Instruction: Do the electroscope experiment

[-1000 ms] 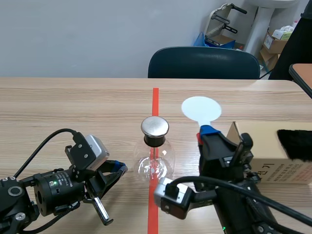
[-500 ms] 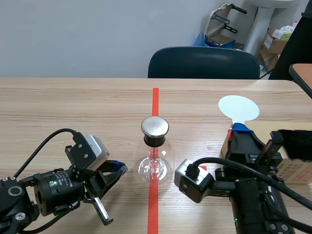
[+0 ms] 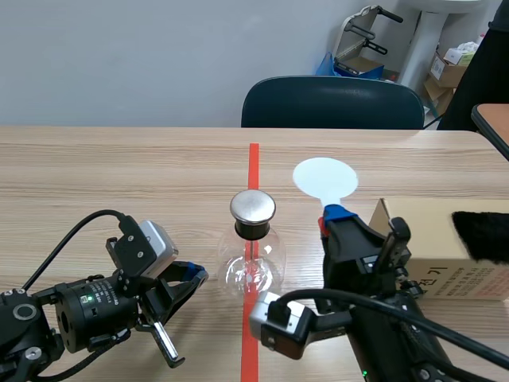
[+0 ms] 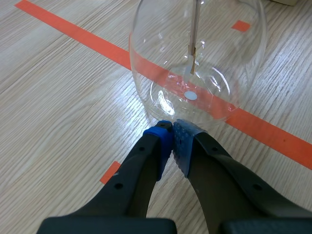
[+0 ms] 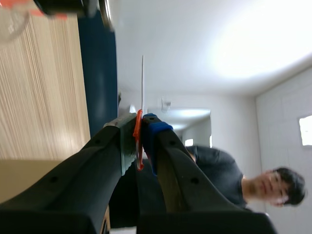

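Scene view: right end effector (image 3: 332, 216) clamps white paddle (image 3: 324, 177), left end effector (image 3: 196, 275) together, box (image 3: 429, 232) print illegible.

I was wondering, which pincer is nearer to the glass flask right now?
Left. The left pincer, shut, sits with its tips at the base of the glass flask; the right pincer stands off to its right, gripping a white paddle.

Dark printed characters mark the front face of the cardboard box (image 3: 433, 239) on the wooden surface (image 3: 119, 167); they are partly hidden and too incomplete to read. No other lettering, brand or number is legible.
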